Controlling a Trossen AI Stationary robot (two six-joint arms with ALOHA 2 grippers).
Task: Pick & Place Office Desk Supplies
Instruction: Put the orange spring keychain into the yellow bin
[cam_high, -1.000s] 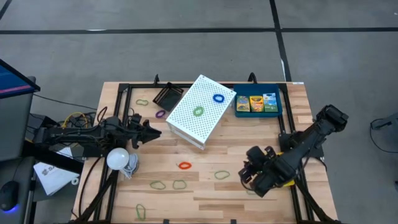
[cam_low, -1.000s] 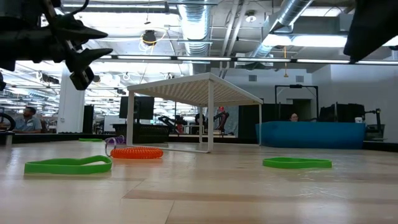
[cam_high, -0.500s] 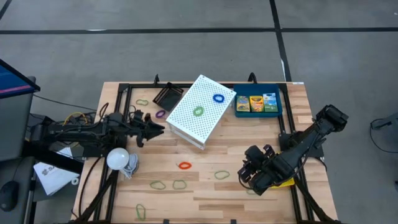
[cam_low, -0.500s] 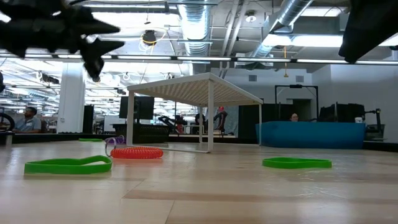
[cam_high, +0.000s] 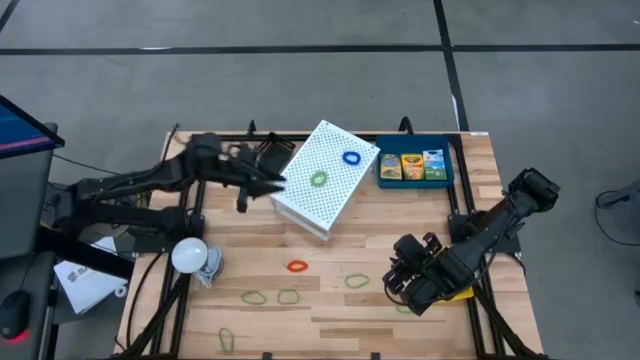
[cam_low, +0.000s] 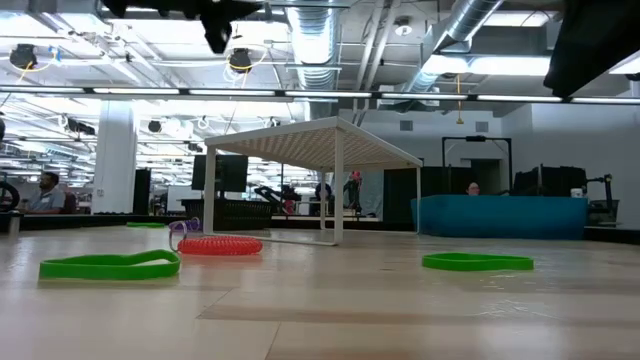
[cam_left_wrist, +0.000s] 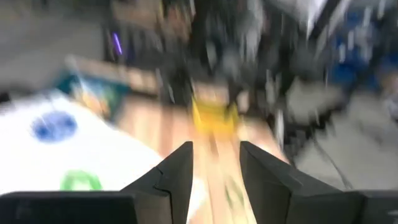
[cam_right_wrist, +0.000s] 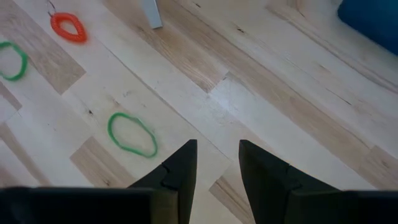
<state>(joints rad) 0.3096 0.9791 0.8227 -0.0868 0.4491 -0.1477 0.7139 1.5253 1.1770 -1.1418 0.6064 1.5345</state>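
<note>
Wooden plank table (cam_high: 330, 300) in an open-ceiling workshop, white mesh tray (cam_high: 322, 178) upside down holding blue and green bands, blue tray (cam_high: 414, 166) with crayon packs, left gripper (cam_high: 268, 184) and right gripper (cam_high: 398, 283) both parted, empty.

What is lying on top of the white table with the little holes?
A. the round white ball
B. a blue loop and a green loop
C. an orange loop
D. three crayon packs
B: the high view shows a blue loop and a green loop lying on the white perforated table.
</note>
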